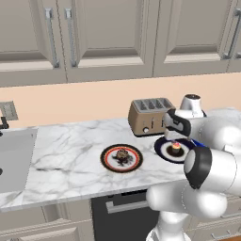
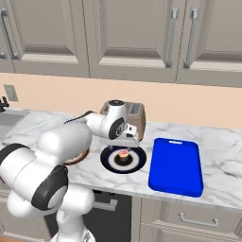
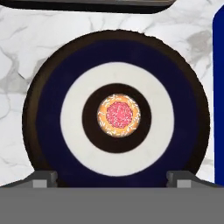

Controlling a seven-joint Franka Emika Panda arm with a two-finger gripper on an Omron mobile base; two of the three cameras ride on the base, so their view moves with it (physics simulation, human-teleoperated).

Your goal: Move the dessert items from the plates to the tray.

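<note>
Hovered over cupcake on navy plate, nothing grabbed yet.

Left base view: gripper (image 1: 175, 135) hung above cupcake (image 1: 176, 149) on navy plate (image 1: 162, 149), likely lining up a straight-down pick; choc pastry (image 1: 122, 155) sat centred on red-rimmed plate (image 1: 107, 157), apart to the left; toaster (image 1: 149, 116) behind.
Right base view: blue tray (image 2: 176, 165) lay just beside navy plate, w/ short carry judged.
Hand view: fingertips (image 3: 45, 179) spread wide, either side of plate's near edge, cupcake centred between, untouched.
No readable writing or brands anywhere.
</note>
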